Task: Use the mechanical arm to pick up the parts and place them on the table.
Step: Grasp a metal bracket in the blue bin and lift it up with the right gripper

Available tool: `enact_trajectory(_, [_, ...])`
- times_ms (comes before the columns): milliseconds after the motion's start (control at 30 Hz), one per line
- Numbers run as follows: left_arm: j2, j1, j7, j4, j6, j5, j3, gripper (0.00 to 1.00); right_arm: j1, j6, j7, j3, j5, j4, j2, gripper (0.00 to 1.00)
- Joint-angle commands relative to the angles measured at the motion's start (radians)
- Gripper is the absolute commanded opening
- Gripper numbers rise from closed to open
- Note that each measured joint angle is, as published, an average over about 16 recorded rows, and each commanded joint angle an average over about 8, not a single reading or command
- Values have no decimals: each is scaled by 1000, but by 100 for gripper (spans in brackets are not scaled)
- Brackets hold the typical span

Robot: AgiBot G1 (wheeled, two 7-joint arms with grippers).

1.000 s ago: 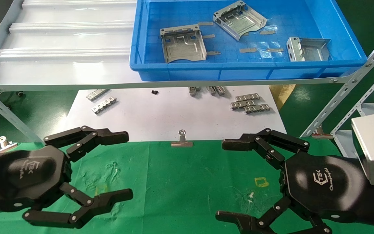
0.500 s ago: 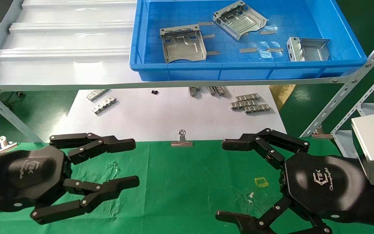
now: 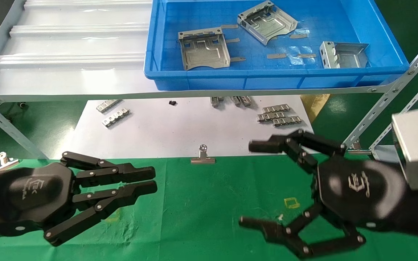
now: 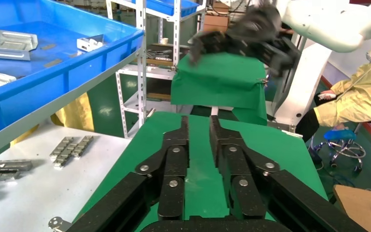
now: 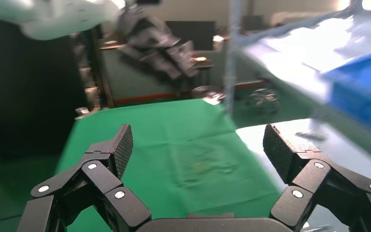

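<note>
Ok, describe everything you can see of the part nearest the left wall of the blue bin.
The part is a silver stamped sheet-metal plate, roughly square, lying flat on the floor of the blue bin on the white shelf. Three edges are bent upward; the near edge is cut in a curve. Embossed channels run across its face. A grey tape strip lies by its right side. Neither gripper touches it.

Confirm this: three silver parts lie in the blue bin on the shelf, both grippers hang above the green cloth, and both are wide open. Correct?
Not quite. The left gripper is nearly shut and holds nothing, as the head view and left wrist view show; only the right gripper is wide open. Three parts do lie in the blue bin.
</note>
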Motion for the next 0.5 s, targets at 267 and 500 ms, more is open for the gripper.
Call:
enact_trajectory(267, [0, 0, 0, 0, 0, 0, 0, 0, 251, 131, 58, -85, -204, -150, -146, 100])
enact_trajectory(500, [0, 0, 0, 0, 0, 0, 0, 0, 458, 298, 59, -165, -392, -436, -334, 100])
